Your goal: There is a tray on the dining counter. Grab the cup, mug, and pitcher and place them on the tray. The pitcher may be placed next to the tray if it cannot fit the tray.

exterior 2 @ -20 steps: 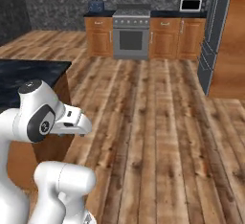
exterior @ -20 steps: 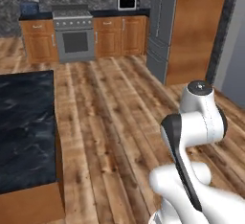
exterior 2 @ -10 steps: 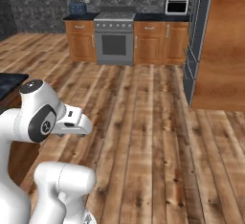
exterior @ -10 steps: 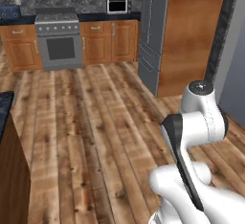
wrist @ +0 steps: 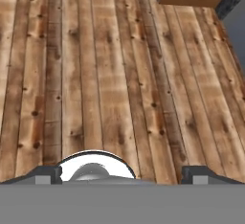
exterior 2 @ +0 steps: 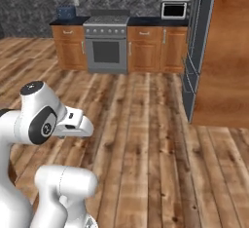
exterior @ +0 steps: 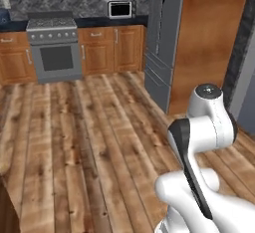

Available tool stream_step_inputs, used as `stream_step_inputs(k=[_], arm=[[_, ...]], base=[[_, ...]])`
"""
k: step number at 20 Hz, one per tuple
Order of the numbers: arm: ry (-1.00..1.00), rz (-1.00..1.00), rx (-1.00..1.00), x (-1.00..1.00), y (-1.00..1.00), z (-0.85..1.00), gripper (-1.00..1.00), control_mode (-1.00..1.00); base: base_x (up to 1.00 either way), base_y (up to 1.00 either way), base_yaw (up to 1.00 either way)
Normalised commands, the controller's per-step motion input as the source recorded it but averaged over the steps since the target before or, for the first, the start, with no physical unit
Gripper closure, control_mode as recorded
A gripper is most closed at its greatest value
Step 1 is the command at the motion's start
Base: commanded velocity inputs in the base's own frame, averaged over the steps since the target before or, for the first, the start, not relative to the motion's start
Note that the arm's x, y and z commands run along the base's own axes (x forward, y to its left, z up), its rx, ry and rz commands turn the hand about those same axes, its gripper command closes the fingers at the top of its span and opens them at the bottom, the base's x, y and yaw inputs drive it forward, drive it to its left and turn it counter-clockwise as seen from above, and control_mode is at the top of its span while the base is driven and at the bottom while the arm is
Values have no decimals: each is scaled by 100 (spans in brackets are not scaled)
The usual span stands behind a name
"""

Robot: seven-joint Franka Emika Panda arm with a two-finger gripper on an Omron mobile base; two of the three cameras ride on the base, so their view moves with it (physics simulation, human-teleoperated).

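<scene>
My gripper (wrist: pixel 122 174) is open in the hand view; its two dark fingertips (wrist: pixel 48 174) stand far apart with nothing between them, pointing down at bare wooden floor (wrist: pixel 110 74). The arm (exterior: pixel 204 127) is folded close above the base, also seen as the arm (exterior 2: pixel 41 120) in the right base view. A brown sliver of the dining counter (exterior: pixel 3 212), its wooden base, shows at the lower left edge of the left base view. The tray, cup, mug and pitcher are out of view.
Ahead across open plank floor stand a steel stove (exterior: pixel 54 50) (exterior 2: pixel 107 47) among wooden cabinets, a microwave (exterior: pixel 120 9) on the back counter, and a tall grey fridge (exterior: pixel 162 43) (exterior 2: pixel 197 51) beside a wooden side panel (exterior: pixel 209 38) on the right.
The whole picture has slid left in both base views: the base has turned right. The black counter top has left the frame. The arm's pose and the open gripper are unchanged.
</scene>
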Motion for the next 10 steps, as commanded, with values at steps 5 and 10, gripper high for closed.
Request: stream_step_inputs(k=[5, 10], arm=[[0, 0, 0, 0, 0, 0, -100, 100], [0, 0, 0, 0, 0, 0, -100, 100]], base=[[100, 15, -14], [100, 17, -14]])
